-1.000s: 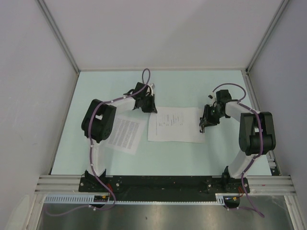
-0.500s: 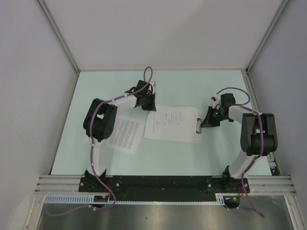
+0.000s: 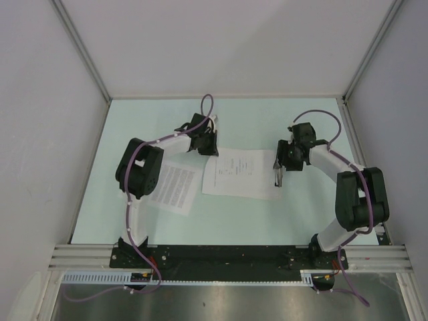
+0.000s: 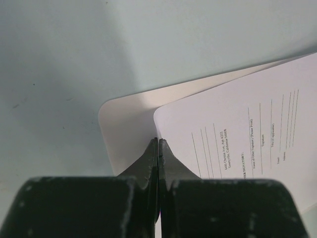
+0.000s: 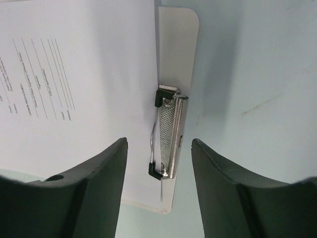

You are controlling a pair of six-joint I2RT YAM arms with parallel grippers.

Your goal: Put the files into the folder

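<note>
The sparser printed sheet (image 3: 239,172) lies on the white folder board (image 5: 179,47), whose metal clip (image 5: 168,133) sits on its right short edge. The densely lined sheet (image 3: 171,188) lies flat on the table to the left, partly under the left arm. My left gripper (image 3: 208,151) is shut on the far-left corner edge of the sparser sheet (image 4: 233,139). The board's rounded corner (image 4: 124,124) shows beneath it. My right gripper (image 5: 159,146) is open, with a finger on either side of the clip and not touching it.
The pale green table (image 3: 154,120) is walled in by grey panels on three sides. An aluminium rail (image 3: 227,255) with the arm bases runs along the near edge. Purple cables loop over both arms.
My right gripper has risen a little and now stands over the clip. The sparser sheet and board have shifted and turned slightly. My left gripper has stayed shut at the sheet's corner.
</note>
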